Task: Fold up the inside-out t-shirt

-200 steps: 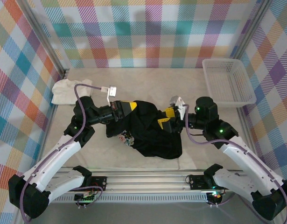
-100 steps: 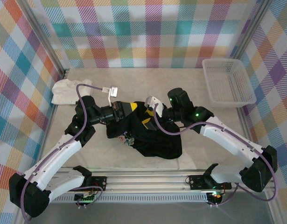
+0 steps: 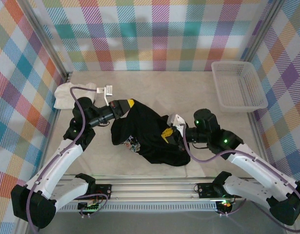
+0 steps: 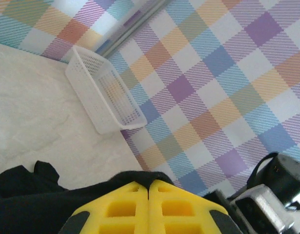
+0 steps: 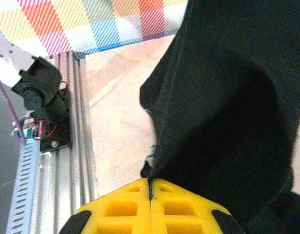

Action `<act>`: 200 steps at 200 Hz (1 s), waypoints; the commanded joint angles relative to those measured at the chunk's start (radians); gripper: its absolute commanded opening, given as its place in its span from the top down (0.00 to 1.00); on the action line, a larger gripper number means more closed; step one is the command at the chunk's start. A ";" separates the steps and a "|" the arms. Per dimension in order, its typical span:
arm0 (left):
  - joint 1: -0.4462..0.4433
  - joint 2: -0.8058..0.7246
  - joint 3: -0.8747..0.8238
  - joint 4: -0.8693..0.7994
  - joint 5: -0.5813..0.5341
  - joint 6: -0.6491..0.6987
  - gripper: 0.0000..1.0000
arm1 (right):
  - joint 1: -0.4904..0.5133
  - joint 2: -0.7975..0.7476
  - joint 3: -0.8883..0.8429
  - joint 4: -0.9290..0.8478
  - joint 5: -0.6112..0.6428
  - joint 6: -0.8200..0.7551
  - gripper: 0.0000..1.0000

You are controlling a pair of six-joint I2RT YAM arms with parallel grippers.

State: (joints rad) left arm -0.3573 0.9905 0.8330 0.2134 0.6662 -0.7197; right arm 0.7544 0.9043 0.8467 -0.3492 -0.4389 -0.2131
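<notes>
Left wrist, right wrist: left gripper (image 4: 149,184), right gripper (image 5: 150,183), jaws fully together on pinches of the inside-out t-shirt (image 5: 228,97).

- The table (image 3: 154,85) has a pale, cream-beige top, faintly mottled like stone, with checked walls on three sides.
- Near the middle lies the inside-out t-shirt (image 3: 150,136), black and rumpled into a loose heap. Its upper edges are lifted off the surface, and a small coloured print (image 3: 131,144) shows at its lower left.
- Towards the far left corner sits a smaller white garment (image 3: 67,95), bunched up and well apart from the black one.
- At the far right a white mesh basket (image 3: 237,87) rests open side up, close to the wall.
- Along the near edge runs a metal rail (image 3: 154,183).
</notes>
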 commanded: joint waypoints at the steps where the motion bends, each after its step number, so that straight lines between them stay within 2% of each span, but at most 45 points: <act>1: 0.008 0.004 0.029 0.072 0.037 -0.027 1.00 | 0.003 0.012 -0.041 0.069 -0.079 0.064 1.00; 10: 0.008 0.001 0.029 0.073 0.039 -0.024 1.00 | 0.004 0.039 -0.039 0.070 -0.093 0.066 0.95; 18: 0.008 -0.001 0.028 0.076 0.047 -0.021 1.00 | 0.005 0.070 -0.022 0.046 -0.092 0.061 0.84; 42: 0.006 -0.009 0.022 0.065 0.068 -0.007 1.00 | 0.004 0.106 0.046 -0.014 -0.026 0.038 0.66; 70: 0.003 -0.019 0.017 0.037 0.077 0.009 1.00 | 0.005 0.068 0.053 0.122 -0.038 0.058 0.58; 96: 0.001 -0.031 0.018 0.018 0.081 0.025 1.00 | 0.005 0.128 0.106 0.161 0.046 0.051 0.52; 124: -0.002 -0.035 0.022 0.000 0.084 0.036 1.00 | 0.005 0.223 0.175 0.189 0.100 0.032 0.50; 174: -0.005 -0.035 0.015 -0.013 0.084 0.047 1.00 | 0.006 0.337 0.269 0.214 0.006 0.011 0.50; 187: -0.005 -0.037 0.013 -0.024 0.080 0.056 1.00 | 0.006 0.347 0.276 0.229 -0.013 0.020 0.55; 200: -0.006 -0.040 0.009 -0.036 0.073 0.064 1.00 | 0.005 0.345 0.278 0.252 -0.022 0.038 0.71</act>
State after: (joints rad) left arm -0.3588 0.9768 0.8330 0.1829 0.7242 -0.6880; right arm 0.7544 1.2510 1.0878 -0.1604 -0.4004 -0.1822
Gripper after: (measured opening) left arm 0.048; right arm 0.407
